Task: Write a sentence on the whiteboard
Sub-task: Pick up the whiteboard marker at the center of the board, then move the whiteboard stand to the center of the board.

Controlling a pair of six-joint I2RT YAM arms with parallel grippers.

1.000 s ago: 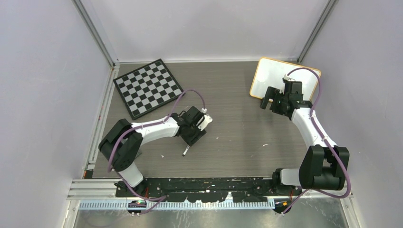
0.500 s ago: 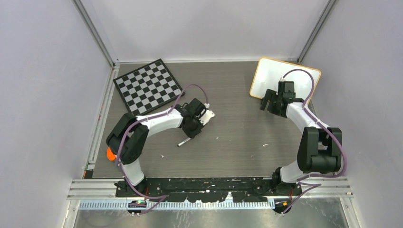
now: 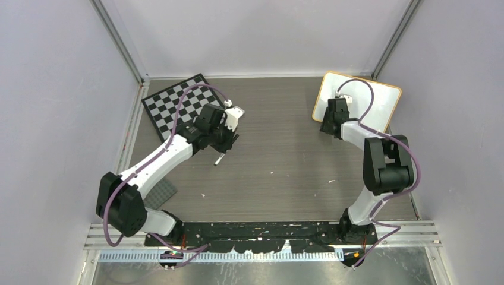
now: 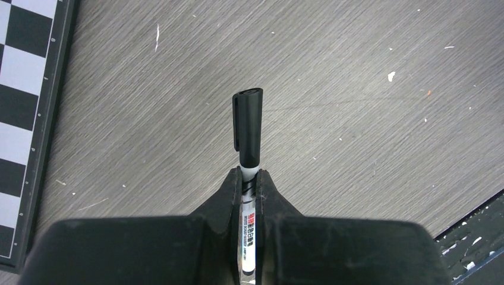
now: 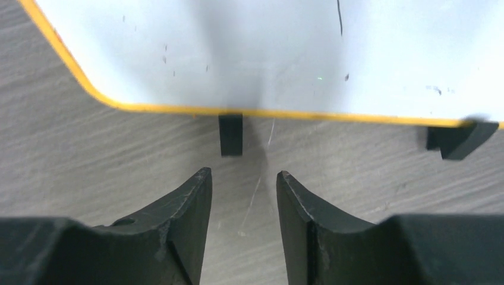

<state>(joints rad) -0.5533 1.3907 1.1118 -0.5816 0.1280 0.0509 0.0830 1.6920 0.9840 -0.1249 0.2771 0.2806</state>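
Observation:
The whiteboard (image 3: pixel 359 98), white with an orange rim, lies at the back right of the table. In the right wrist view the whiteboard (image 5: pixel 267 53) fills the top, with one black clip foot (image 5: pixel 230 134) just ahead of my fingertips and another (image 5: pixel 457 140) at the right. My right gripper (image 5: pixel 243 176) is open with only bare table between its fingers; it sits at the board's near left edge (image 3: pixel 328 123). My left gripper (image 4: pixel 251 176) is shut on a white marker with a black cap (image 4: pixel 248 124), held above the table beside the chessboard, with its cap end tipped up.
The black-and-white chessboard (image 3: pixel 178 110) lies at the back left, its edge (image 4: pixel 24 119) left of the marker. A small grey flat piece (image 3: pixel 159 193) lies under the left arm. Purple-grey walls and metal posts close in the table's sides.
My left gripper shut on the marker, lifted it off the table and carried it back. My right gripper moved to the whiteboard's near left edge and its jaws narrowed.

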